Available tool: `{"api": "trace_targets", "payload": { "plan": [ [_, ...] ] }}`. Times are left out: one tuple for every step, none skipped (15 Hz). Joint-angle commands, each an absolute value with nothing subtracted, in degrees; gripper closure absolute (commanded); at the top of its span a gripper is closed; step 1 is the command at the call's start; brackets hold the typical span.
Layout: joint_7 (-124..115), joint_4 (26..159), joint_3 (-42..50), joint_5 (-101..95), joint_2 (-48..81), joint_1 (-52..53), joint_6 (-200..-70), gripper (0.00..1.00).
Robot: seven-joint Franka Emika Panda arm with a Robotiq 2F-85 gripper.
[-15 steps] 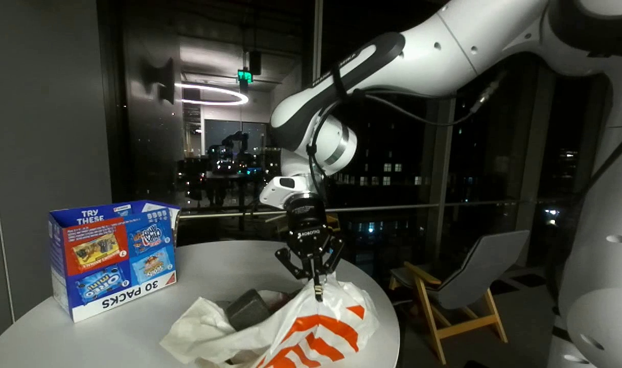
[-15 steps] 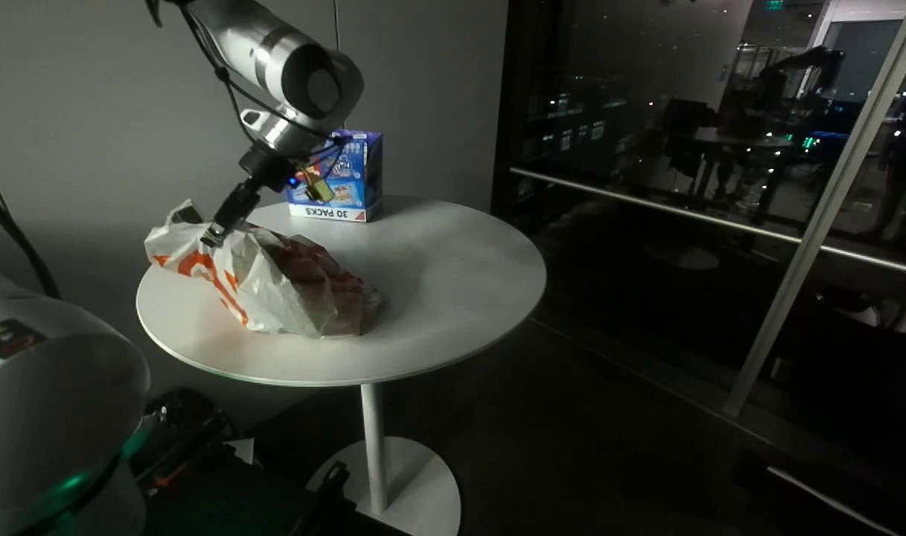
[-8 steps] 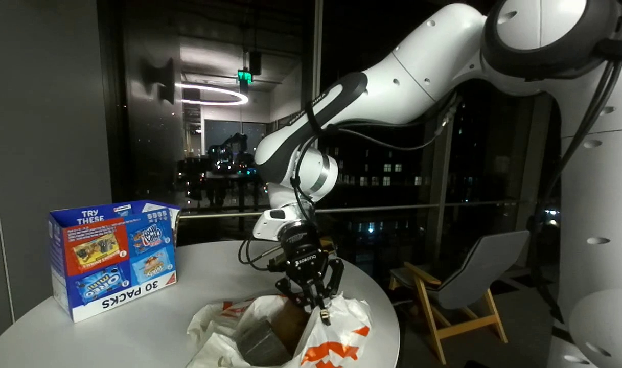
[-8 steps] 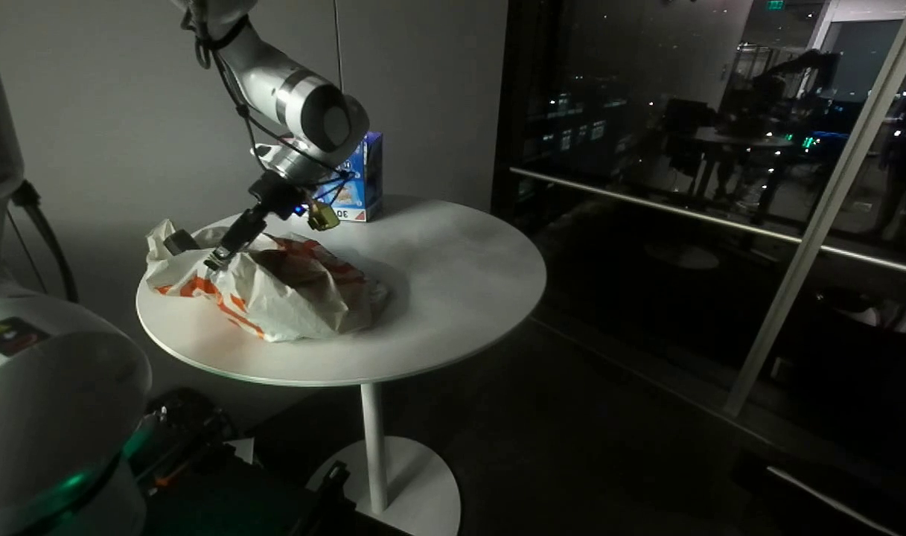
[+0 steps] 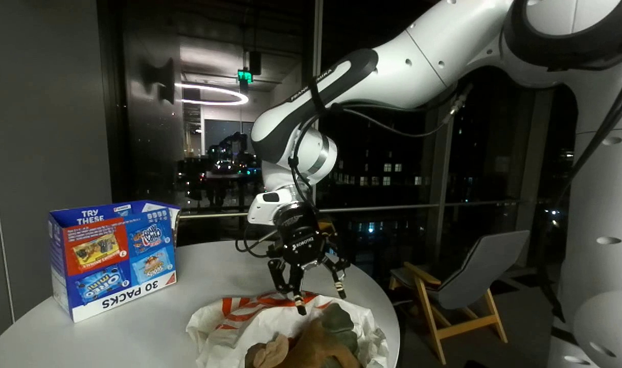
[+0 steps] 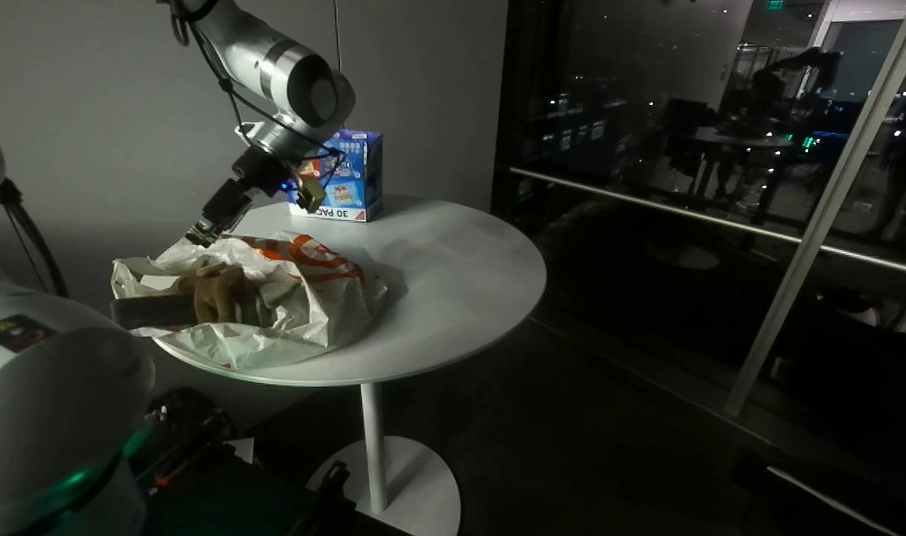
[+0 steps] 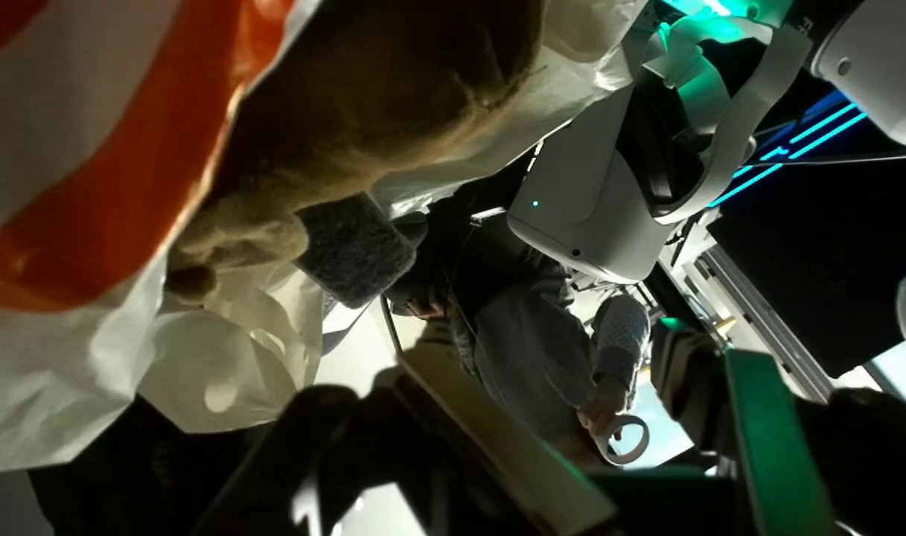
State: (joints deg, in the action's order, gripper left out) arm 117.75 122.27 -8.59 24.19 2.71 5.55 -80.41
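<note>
A white plastic bag with orange print (image 5: pixel 234 327) lies crumpled on the table, its mouth spread wide. Inside it show a brown plush-like thing (image 6: pixel 222 294) and a grey-green soft piece (image 5: pixel 339 319). A dark grey block (image 6: pixel 155 311) pokes out over the bag's edge. Just above the far side of the bag hangs my gripper (image 5: pixel 321 300), fingers apart and nothing between them. In the wrist view the gripper (image 7: pixel 572 350) has a clear gap between its pads, while the bag (image 7: pixel 88 372) and the brown thing (image 7: pixel 378 126) fill the upper left.
A blue snack box (image 5: pixel 111 266) stands on the round white table (image 6: pixel 460 298), behind the arm in an exterior view. A grey chair with wooden arms (image 5: pixel 494 266) is beyond the table. In the wrist view a person's hand (image 7: pixel 598 398) holds a ring-shaped device.
My gripper was shut on the bag's edge, went down with it, then opened and rose off it. The bag has spread open, baring the brown thing; the grey block now lies at the edge.
</note>
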Motion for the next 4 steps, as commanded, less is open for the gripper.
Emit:
{"api": "trace_targets", "payload": {
  "plan": [
    [115.8, 123.5, -8.7, 24.2, -1.0, 6.8, -83.1, 0.01],
    [115.5, 123.8, -8.6, 24.2, -1.4, 7.0, -84.2, 0.0],
    [114.9, 124.2, -8.6, 23.9, -1.7, 7.2, -85.5, 0.0],
    [114.2, 124.5, -8.5, 23.7, -1.7, 7.3, -86.6, 0.0]
  ]
}}
